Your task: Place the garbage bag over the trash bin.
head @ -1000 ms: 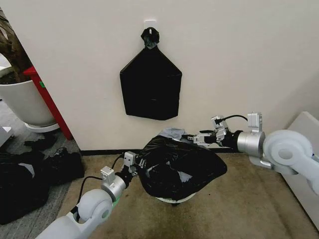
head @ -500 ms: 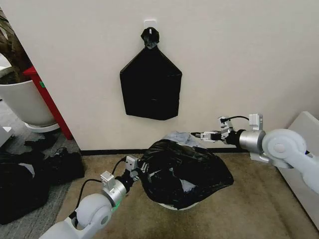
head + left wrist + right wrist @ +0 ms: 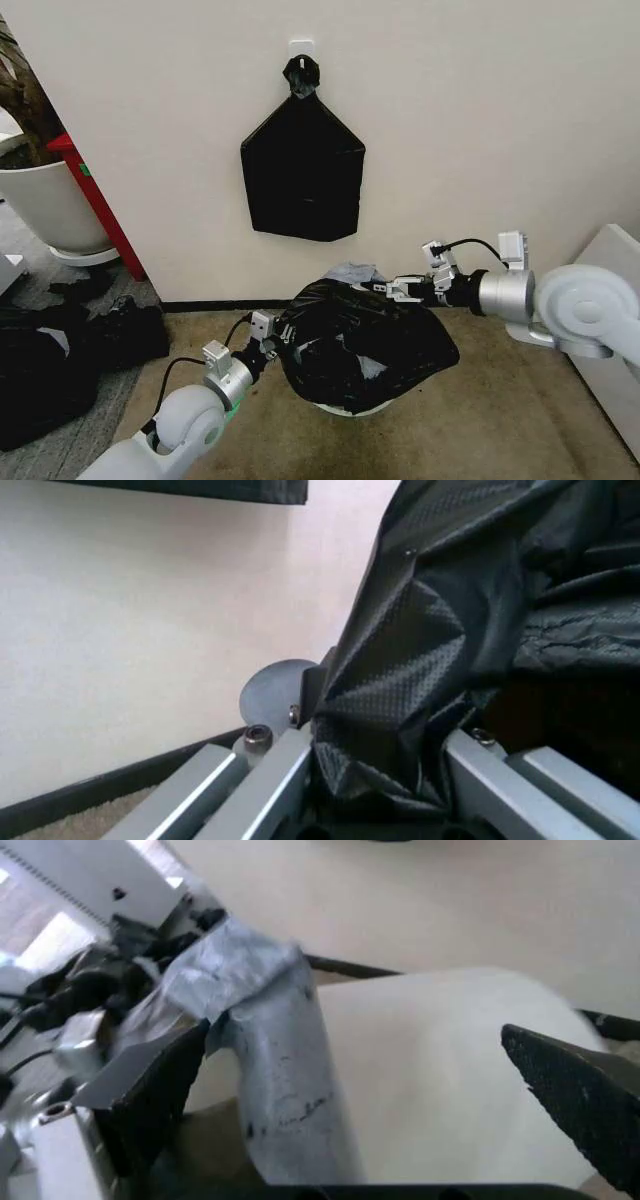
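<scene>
even indoor light, blurred right wrist view

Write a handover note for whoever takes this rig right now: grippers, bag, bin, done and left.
Left gripper: shut on the garbage bag at its left side; the left wrist view shows black plastic pinched between the fingers.
Right gripper: open at the bag's back edge near the wall, with a stretched grey strip of the bag between its fingers in the right wrist view.
Trash bin: on the carpet under the bag, a sliver of its white rim visible at the front.
Done: bag draped over the bin top.
Left: whether the rim is fully seated all round cannot be judged; check it, then release.
</scene>
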